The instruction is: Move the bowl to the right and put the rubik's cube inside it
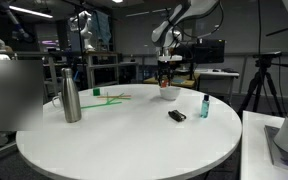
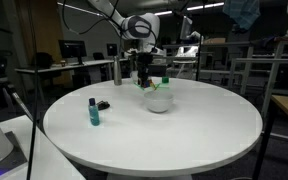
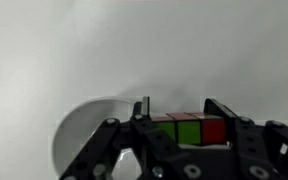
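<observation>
My gripper (image 3: 180, 118) is shut on the rubik's cube (image 3: 189, 131), whose green and red faces show between the fingers in the wrist view. The small white bowl (image 3: 84, 130) lies below and to the left of the fingers there. In both exterior views the gripper (image 1: 165, 73) (image 2: 144, 72) hangs just above the bowl (image 1: 169, 93) (image 2: 158, 100) at the far side of the round white table. The cube is a tiny coloured speck in the fingers (image 1: 165, 75).
A tall steel bottle (image 1: 71, 95) stands on the table (image 1: 124, 135). A small teal bottle (image 1: 204, 106) (image 2: 94, 111) and a flat black object (image 1: 177, 116) (image 2: 103, 105) lie across the table from it. Green sticks (image 1: 109, 96) lie beside the steel bottle.
</observation>
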